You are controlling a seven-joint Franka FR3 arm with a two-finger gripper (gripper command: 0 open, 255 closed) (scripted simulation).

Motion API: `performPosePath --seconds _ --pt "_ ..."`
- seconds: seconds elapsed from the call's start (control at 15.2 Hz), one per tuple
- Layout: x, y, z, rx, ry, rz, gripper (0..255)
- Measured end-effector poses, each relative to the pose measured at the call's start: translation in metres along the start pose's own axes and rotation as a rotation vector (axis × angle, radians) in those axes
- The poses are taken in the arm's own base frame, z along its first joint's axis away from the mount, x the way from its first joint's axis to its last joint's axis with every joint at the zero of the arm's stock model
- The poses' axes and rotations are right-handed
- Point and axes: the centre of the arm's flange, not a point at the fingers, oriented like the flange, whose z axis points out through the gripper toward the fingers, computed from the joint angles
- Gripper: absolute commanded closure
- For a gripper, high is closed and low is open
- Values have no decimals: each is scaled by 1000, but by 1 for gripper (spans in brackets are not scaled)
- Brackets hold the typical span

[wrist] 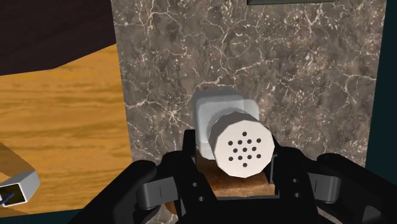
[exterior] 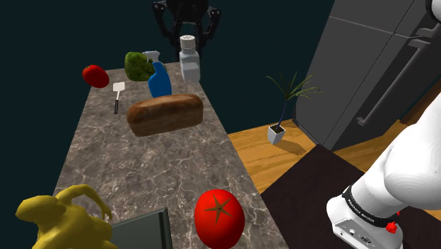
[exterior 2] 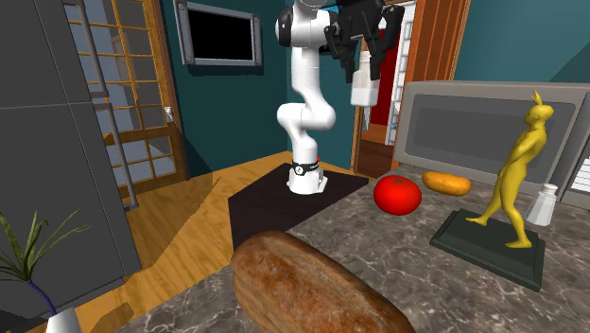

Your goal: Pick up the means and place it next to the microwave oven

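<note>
A white shaker with a perforated cap hangs in the air, well above the marble counter. My black gripper is shut on its upper part, and its fingers clasp the shaker from both sides. Seen from the wrist, the shaker hangs over the brown bread loaf. In the second exterior view the gripper holds the shaker high, to the left of the grey microwave oven, which stands at the counter's far end.
On the counter lie a bread loaf, a red tomato, a yellow figurine, a blue spray bottle, a spatula and a second shaker. A potted plant stands on the floor by the grey fridge.
</note>
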Motion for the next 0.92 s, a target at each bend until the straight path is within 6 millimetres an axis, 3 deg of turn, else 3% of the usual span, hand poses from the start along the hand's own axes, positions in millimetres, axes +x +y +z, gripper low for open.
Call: performPosePath --seconds 0.92 --pt "-7 -9 -73 0 0 0 255"
